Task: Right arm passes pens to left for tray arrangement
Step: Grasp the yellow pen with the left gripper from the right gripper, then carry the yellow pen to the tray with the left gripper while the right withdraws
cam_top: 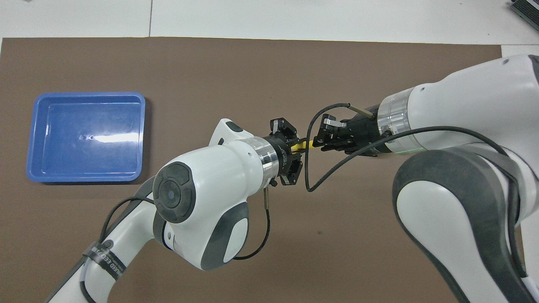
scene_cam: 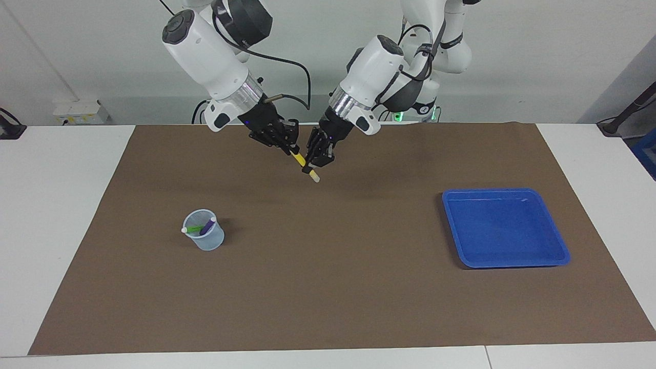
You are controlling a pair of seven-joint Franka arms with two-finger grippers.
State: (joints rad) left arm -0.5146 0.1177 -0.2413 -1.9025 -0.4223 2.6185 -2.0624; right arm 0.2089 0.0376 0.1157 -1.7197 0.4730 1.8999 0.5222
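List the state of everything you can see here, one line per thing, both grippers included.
Right gripper: shut on the slim yellow marker pen, up over the brown mat.
Left gripper: shut on the same pen, lower down.
Slim yellow marker pen: tilted, white tip down, held in the air.
Green pen and purple pen: leaning in the cup.
Translucent pale-blue cup: upright.
Shallow bright-blue plastic tray: empty.

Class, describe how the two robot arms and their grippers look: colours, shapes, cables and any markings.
Both arms are white, rounded and jointed, with dark grey padded sections, round dark caps and a silver ring at each wrist. The left gripper and the right gripper are black and two-fingered. A black cable loops along each wrist. The left arm carries a black band with white lettering; a small green light shows at the right gripper's base.
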